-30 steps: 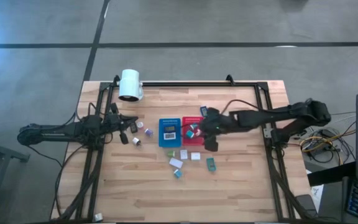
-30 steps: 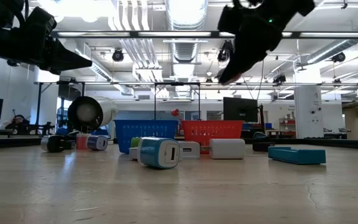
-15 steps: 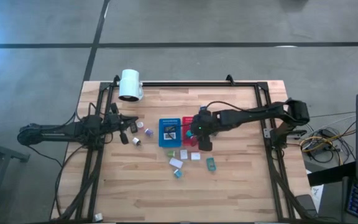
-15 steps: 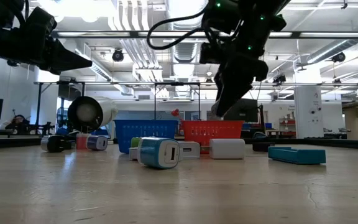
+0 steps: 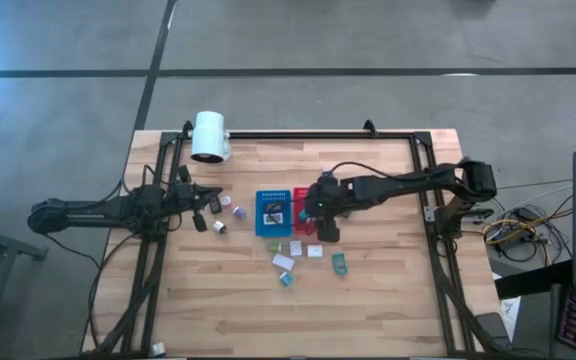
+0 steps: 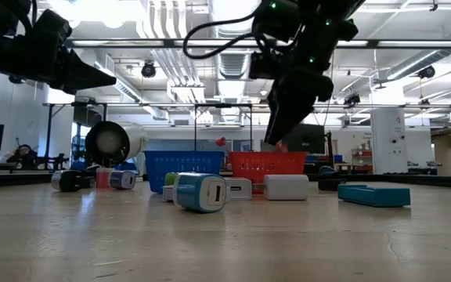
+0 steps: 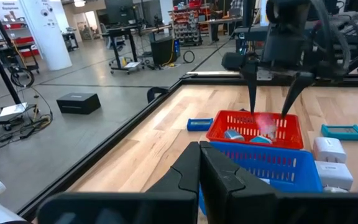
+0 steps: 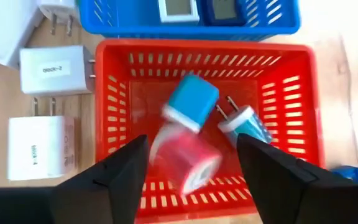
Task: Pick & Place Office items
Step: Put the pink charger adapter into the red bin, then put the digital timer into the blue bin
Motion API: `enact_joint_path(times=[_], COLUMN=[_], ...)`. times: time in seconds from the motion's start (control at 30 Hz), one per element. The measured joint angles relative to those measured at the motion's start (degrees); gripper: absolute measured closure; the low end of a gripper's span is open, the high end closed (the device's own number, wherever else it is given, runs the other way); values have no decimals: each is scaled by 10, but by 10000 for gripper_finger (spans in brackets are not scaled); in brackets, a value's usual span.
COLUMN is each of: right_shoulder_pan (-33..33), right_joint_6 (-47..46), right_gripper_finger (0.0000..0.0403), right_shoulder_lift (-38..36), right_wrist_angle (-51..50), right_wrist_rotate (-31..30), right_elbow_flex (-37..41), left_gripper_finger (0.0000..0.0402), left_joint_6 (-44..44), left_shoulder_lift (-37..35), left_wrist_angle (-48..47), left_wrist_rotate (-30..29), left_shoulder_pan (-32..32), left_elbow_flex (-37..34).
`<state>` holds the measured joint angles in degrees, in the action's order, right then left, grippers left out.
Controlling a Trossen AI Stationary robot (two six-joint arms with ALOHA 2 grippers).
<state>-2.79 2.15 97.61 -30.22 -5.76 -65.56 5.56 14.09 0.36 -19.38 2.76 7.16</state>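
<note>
Cylinder [image 5: 209, 136], white, is seen lying at the far left of the worktop [image 5: 238, 300], well apart from the red tray [image 5: 306, 210]. Left hand [image 5: 211, 200] is held left of the red tray, beyond the blue tray [image 5: 272, 212], with fingers pressed together and nothing between them. A few small items [image 5: 230, 212] are scattered between that hand and the blue tray. The blue tray is set touching the red tray's left side and two flat items [image 8: 179, 7] are seen in it. Right hand [image 8: 191, 163] is held directly over the red tray, fingers [image 8: 120, 171] spread apart. A pink-red plug block [image 8: 188, 158] is seen blurred between the fingers, inside the tray; contact with either finger cannot be told. Two teal-and-white plug blocks [image 8: 191, 101] lie in the red tray beside it. White blocks [image 5: 298, 250] and a teal clip [image 5: 339, 263] lie on the worktop just in front of the red tray.
</note>
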Motion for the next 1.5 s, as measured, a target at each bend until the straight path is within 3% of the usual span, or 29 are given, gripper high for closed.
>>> enact_joint_path(times=[0.33,0.5,0.67,0.87,1.03,1.27,1.37,1.5], right_shoulder_pan=[4,12,11,12,11,-6,-6,-7], right_joint_6=[-27,-18,24,40,40,-1,-20,-29], right_gripper_finger=[141,161,186,249,320,389,393,394], right_shoulder_lift=[-81,-195,-347,-501,-577,-667,-700,-726], right_wrist_angle=[24,156,343,521,601,612,611,610], right_wrist_rotate=[13,14,18,45,48,70,109,107], right_elbow_flex=[10,75,199,374,495,551,571,599], left_gripper_finger=[392,392,392,392,392,392,392,392], left_joint_6=[0,0,0,0,-14,-54,-54,-47], left_shoulder_lift=[0,0,0,0,0,1,1,1], left_wrist_angle=[0,0,0,0,3,5,5,11], left_wrist_rotate=[0,0,0,0,0,0,0,0], left_shoulder_pan=[0,0,0,0,0,0,0,0], left_elbow_flex=[0,0,0,0,0,0,0,0])
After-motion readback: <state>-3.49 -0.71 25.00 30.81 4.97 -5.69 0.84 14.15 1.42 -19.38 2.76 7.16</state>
